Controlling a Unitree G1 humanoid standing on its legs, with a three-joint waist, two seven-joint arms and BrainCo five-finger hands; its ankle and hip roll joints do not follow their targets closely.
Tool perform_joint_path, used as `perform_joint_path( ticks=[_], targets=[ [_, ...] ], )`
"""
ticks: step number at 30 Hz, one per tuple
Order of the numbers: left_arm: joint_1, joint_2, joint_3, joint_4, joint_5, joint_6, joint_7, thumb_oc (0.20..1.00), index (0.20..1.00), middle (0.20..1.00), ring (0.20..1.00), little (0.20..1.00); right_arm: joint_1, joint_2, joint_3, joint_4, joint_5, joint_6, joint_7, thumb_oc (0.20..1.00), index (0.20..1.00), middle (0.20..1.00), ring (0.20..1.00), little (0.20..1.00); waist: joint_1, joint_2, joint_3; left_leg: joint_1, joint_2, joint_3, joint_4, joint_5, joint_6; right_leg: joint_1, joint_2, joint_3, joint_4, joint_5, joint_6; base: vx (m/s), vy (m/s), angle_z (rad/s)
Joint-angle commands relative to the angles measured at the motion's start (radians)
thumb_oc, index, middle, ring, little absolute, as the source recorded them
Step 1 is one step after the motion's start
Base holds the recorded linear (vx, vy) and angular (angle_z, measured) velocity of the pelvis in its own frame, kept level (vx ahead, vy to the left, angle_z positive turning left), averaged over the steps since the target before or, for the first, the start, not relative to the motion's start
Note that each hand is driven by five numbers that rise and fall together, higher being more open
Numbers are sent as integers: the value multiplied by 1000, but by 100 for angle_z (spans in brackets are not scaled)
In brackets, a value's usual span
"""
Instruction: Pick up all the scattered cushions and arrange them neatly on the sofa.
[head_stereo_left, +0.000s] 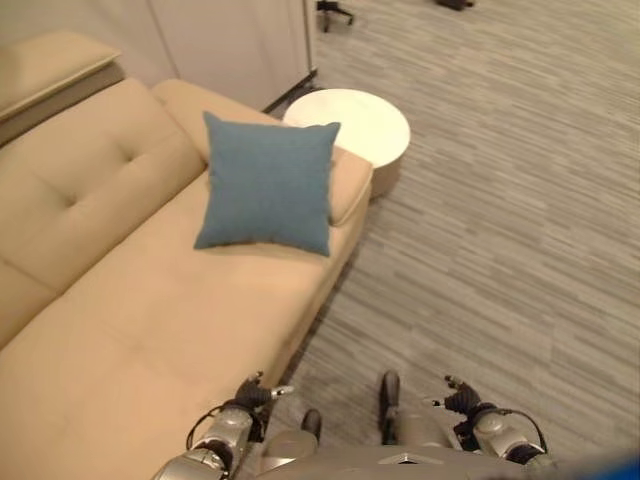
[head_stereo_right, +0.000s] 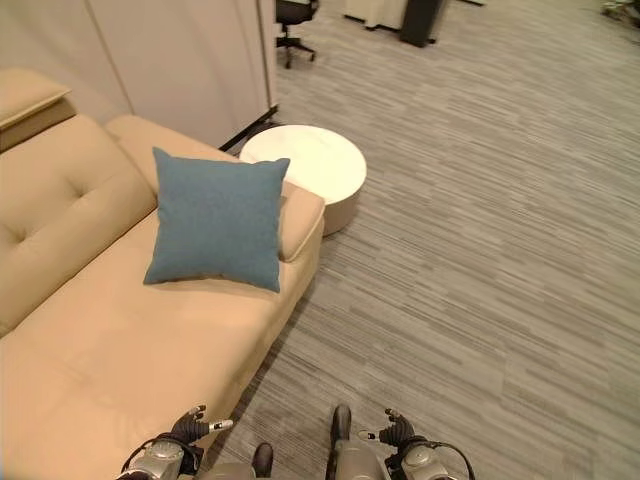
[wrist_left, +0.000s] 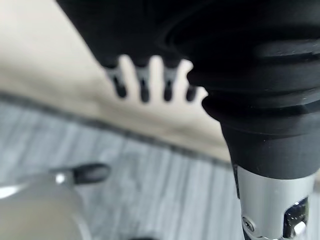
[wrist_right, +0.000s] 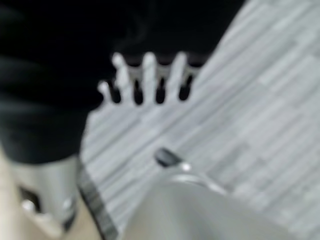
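One blue square cushion (head_stereo_left: 267, 183) leans upright against the far armrest of the beige sofa (head_stereo_left: 120, 300), at the seat's end. My left hand (head_stereo_left: 255, 392) hangs low at the sofa's front edge, its fingers (wrist_left: 145, 86) straight and holding nothing. My right hand (head_stereo_left: 460, 400) hangs over the grey carpet, its fingers (wrist_right: 149, 75) also straight and empty. Both hands are well short of the cushion.
A low round white table (head_stereo_left: 352, 122) stands just past the sofa's armrest. White wall panels (head_stereo_right: 170, 60) run behind the sofa. An office chair (head_stereo_right: 295, 18) stands far back. Grey striped carpet (head_stereo_left: 500, 220) stretches to the right.
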Motion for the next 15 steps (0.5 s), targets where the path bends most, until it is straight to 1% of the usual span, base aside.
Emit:
perform_joint_path(
  ticks=[1,2,3,4,5,6,7,8,9,10,11,12,13,14,15],
  targets=[
    [-18,-2,-9,21,-9,-13,4,1000,1000,1000,1000,1000,-15,-48,-17,-7,-3,-12,-4,1000,1000,1000,1000,1000,5,-1,0,-68,-36,131,181,-2,-94,101,20,-56,-32,18,31,190,-136,113],
    [-14,-5,-4,15,-20,-13,0,1000,1000,1000,1000,1000,-9,-56,-19,-11,-3,-15,-5,1000,1000,1000,1000,1000,6,-6,7,-101,-22,161,251,10,-112,124,18,-87,-45,16,24,75,-156,138],
    [-12,-4,-1,11,-27,-11,-2,1000,1000,1000,1000,1000,-5,-66,-21,-15,4,-18,-9,1000,1000,1000,1000,1000,8,-17,26,-169,14,233,380,32,-131,163,16,-124,-66,8,4,90,-199,103],
    [-17,-3,-3,7,-35,-10,1,1000,1000,1000,1000,1000,-6,-69,-23,-17,13,-18,-12,1000,1000,1000,1000,1000,8,-21,36,-194,38,279,405,48,-135,182,13,-152,-75,0,-2,55,-152,92],
    [-17,-3,-3,7,-35,-10,1,1000,1000,1000,1000,1000,-6,-69,-23,-17,13,-18,-12,1000,1000,1000,1000,1000,6,-19,35,-198,40,278,411,46,-136,182,14,-154,-75,0,-3,79,-108,63],
    [-30,1,-3,4,-43,-5,4,1000,1000,1000,1000,1000,-11,-68,-24,-12,22,-15,-15,1000,1000,1000,1000,1000,3,-23,39,-219,92,367,374,46,-126,209,13,-205,-95,-14,-7,126,-80,63],
    [-34,3,-1,4,-45,-5,5,1000,1000,1000,1000,1000,-10,-67,-25,-9,27,-13,-16,1000,1000,1000,1000,1000,3,-23,33,-225,102,394,338,37,-119,223,15,-223,-106,-23,-7,130,-78,69],
    [-34,3,-1,4,-45,-5,5,1000,1000,1000,1000,1000,-10,-67,-25,-9,27,-13,-16,1000,1000,1000,1000,1000,4,-22,36,-222,104,394,341,32,-119,228,16,-223,-107,-23,-7,243,-5,94],
    [-30,6,5,6,-43,-5,7,1000,1000,1000,1000,1000,-10,-65,-30,-9,31,-13,-17,1000,1000,1000,1000,1000,4,-16,16,-228,102,430,237,53,-110,248,29,-250,-110,-44,-4,182,10,103],
    [-30,6,5,6,-43,-5,7,1000,1000,1000,1000,1000,-10,-65,-30,-9,31,-13,-17,1000,1000,1000,1000,1000,3,-16,16,-228,101,430,235,54,-110,248,28,-251,-110,-45,-4,315,18,75],
    [-25,9,10,8,-41,-4,6,1000,1000,1000,1000,1000,-8,-63,-32,-10,32,-14,-16,1000,1000,1000,1000,1000,0,-8,7,-230,114,451,189,70,-125,263,43,-253,-111,-65,3,230,26,31],
    [-21,9,13,11,-37,-4,5,1000,1000,1000,1000,1000,-8,-62,-31,-11,31,-14,-17,1000,1000,1000,1000,1000,-1,-2,0,-241,120,472,132,118,-133,274,57,-257,-112,-80,0,424,41,27],
    [-15,10,20,17,-28,-1,4,1000,1000,1000,1000,1000,-6,-63,-28,-11,31,-18,-18,1000,1000,1000,1000,1000,0,-4,-1,-251,130,499,53,167,-148,299,71,-260,-110,-106,-1,455,68,33],
    [-8,12,30,22,-27,-2,2,1000,1000,1000,1000,1000,-6,-58,-28,-14,32,-22,-17,1000,1000,1000,1000,1000,9,-7,-1,-257,139,504,23,191,-150,322,83,-267,-102,-124,1,361,52,30],
    [-8,12,30,22,-27,-2,2,1000,1000,1000,1000,1000,-6,-58,-28,-14,32,-22,-17,1000,1000,1000,1000,1000,9,-8,-1,-257,139,504,23,191,-150,322,83,-268,-102,-124,1,268,54,5]
  ],
)
